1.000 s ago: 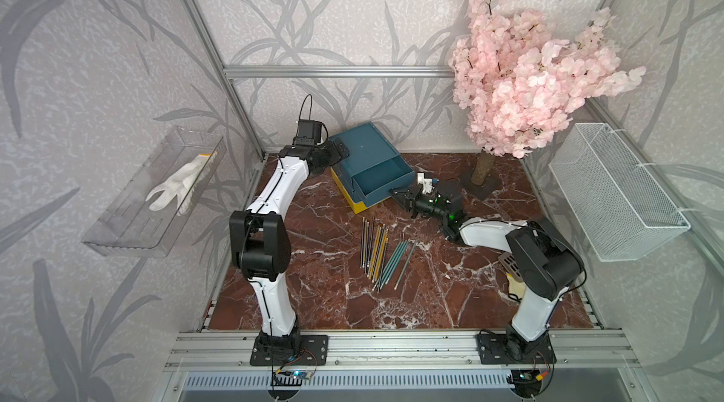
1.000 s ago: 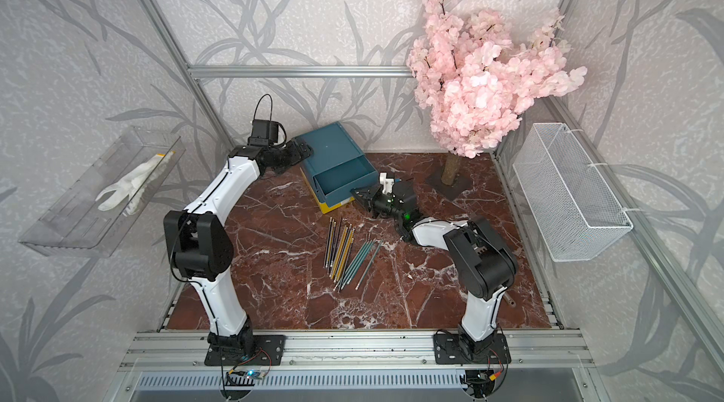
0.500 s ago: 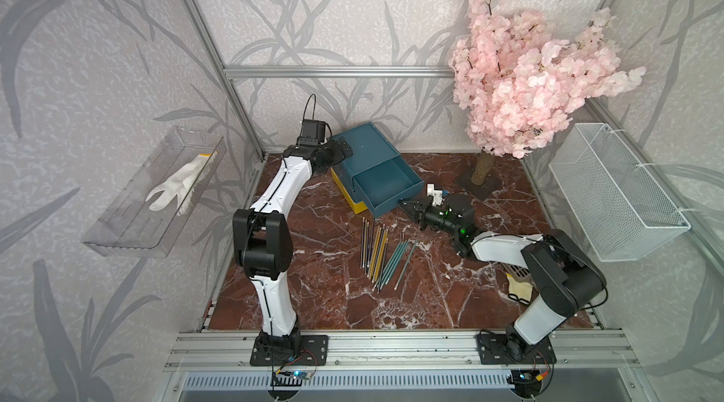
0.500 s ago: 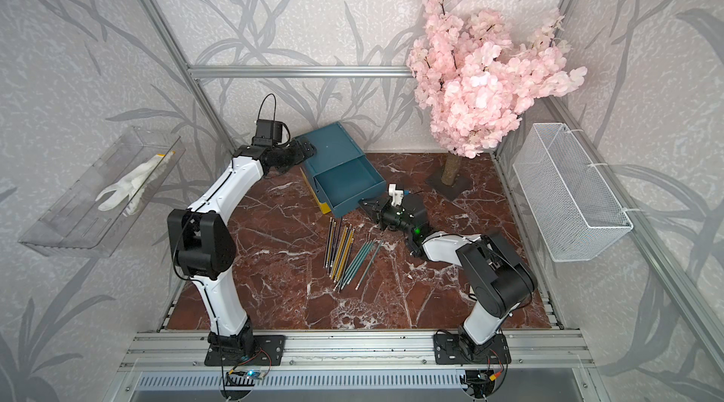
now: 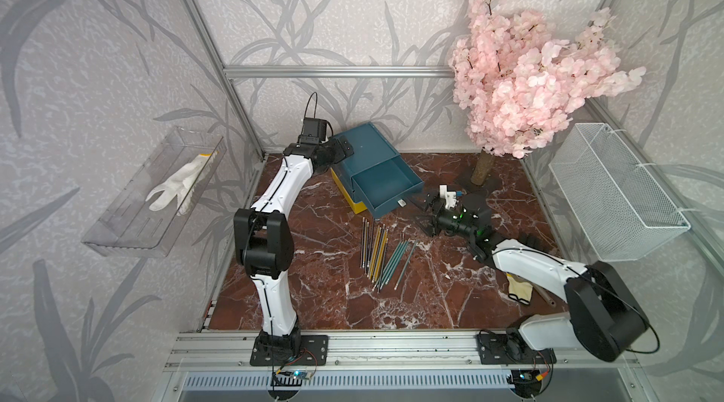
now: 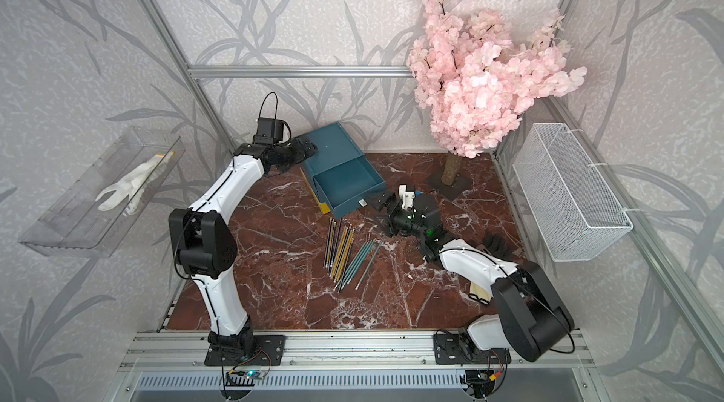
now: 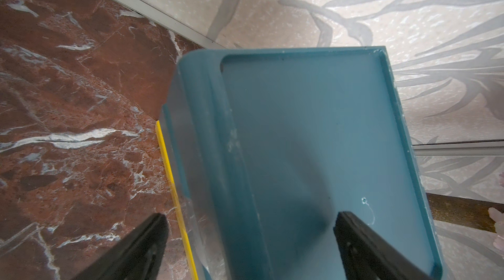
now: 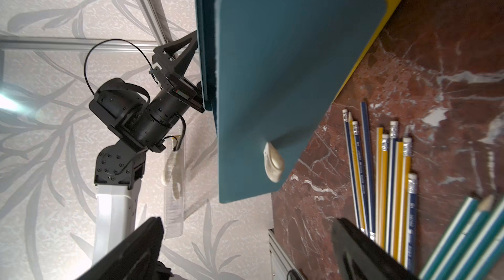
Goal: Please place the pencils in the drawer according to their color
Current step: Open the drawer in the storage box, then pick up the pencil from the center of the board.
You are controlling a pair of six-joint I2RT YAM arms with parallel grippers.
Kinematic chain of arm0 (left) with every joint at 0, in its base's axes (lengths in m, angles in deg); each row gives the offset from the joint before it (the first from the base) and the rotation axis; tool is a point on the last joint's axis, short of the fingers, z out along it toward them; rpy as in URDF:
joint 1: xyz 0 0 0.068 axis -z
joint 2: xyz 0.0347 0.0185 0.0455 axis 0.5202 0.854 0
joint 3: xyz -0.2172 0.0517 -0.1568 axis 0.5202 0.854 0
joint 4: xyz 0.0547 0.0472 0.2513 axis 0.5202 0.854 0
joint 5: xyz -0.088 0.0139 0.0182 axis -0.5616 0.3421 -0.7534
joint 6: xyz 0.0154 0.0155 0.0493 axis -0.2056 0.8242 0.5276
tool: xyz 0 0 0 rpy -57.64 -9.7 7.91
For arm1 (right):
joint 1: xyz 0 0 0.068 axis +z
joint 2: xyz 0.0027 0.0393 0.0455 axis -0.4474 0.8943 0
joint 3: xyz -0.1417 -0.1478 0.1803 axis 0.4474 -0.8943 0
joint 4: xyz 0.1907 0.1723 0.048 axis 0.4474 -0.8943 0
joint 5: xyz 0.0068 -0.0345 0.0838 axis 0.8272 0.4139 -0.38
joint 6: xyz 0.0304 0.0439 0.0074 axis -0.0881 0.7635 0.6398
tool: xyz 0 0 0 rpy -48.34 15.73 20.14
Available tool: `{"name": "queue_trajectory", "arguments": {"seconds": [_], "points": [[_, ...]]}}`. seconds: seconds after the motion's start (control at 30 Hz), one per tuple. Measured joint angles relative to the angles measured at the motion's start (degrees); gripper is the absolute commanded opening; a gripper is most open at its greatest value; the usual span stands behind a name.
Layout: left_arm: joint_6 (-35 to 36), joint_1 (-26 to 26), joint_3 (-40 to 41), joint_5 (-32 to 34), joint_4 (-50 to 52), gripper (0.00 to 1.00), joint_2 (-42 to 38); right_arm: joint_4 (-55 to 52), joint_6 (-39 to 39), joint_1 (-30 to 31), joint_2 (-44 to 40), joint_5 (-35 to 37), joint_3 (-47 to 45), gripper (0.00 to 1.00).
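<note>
The drawer point(image 5: 366, 147) stands at the back of the table in both top views, its teal upper tier point(image 5: 386, 184) pulled out and showing nothing inside, with a yellow tier point(image 5: 350, 200) at the bottom. The pencils point(image 5: 382, 257), dark navy, yellow and teal-green, lie side by side on the marble in front of it. My right gripper point(image 5: 425, 214) is open just right of the white pull tab point(image 8: 274, 165), apart from it. My left gripper point(image 7: 251, 237) is open at the box's back left corner, one finger over its top, one beside it.
A pink blossom tree point(image 5: 521, 86) stands at the back right. A white mesh basket point(image 5: 615, 192) hangs on the right wall. A clear tray point(image 5: 129, 223) holding a white glove hangs on the left wall. A pale glove point(image 5: 517, 290) lies by the right arm.
The right gripper was shut on the pull tab and drew the teal tier out toward the front right. Now it has opened and let the tab go. The left arm barely moved.
</note>
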Motion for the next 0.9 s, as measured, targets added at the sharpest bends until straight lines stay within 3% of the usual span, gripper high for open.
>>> {"name": "queue_trajectory", "arguments": {"seconds": [0.1,0.23,0.43,0.67,0.9], "points": [[0.3,0.1,0.0,-0.1,0.9,1.0,-1.2,-17.5,-8.3,0.0,-6.1,3.0,2.9,1.0],[0.7,0.2,1.4,0.4,1.2,1.0,-5.8,-40.1,-19.8,0.0,-11.1,12.0,10.2,1.0],[1.7,0.2,9.8,2.5,1.3,1.0,-17.4,-60.0,-29.5,-0.1,-17.4,29.1,14.1,1.0],[2.0,0.9,25.5,5.4,1.6,1.0,-27.6,-63.6,-39.1,-1.0,-25.5,32.9,13.9,1.0],[2.2,4.2,41.2,8.2,3.2,1.0,-34.1,-64.3,-40.8,-1.0,-24.4,30.1,13.2,1.0]]}}
